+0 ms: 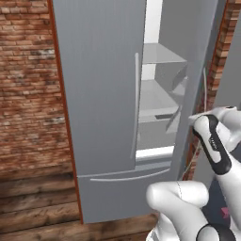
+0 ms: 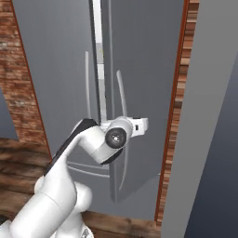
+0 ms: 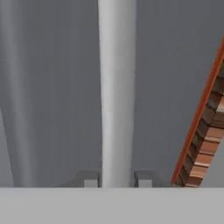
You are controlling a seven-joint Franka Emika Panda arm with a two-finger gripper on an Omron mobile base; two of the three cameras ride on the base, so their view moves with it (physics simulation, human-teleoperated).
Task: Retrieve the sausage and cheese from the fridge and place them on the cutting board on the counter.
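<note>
The fridge (image 1: 108, 103) is only partly open: in the left base view its right door (image 1: 195, 89) has swung out a little from the left door, leaving a gap through which white walls and grey shelves (image 1: 157, 96) show. Nothing that could be the sausage or the cheese can be made out on those shelves from here, so where they lie inside the fridge cannot be told. In the hand view the fingers (image 3: 116, 179) are clenched on the fridge's long silver handle (image 3: 116, 92), one tip on each side of the bar, with the grey door face behind it and a strip of brick wall (image 3: 205, 135) past the door's edge. The right base view shows the gripper (image 2: 139, 125) reaching to that handle (image 2: 122, 97), just beside the narrow bright seam between the two fridge doors. By the look of it the task is at its very start: the door is being pulled open, and fetching both foods and carrying them to the cutting board on the worktop all remains to be done.
</note>
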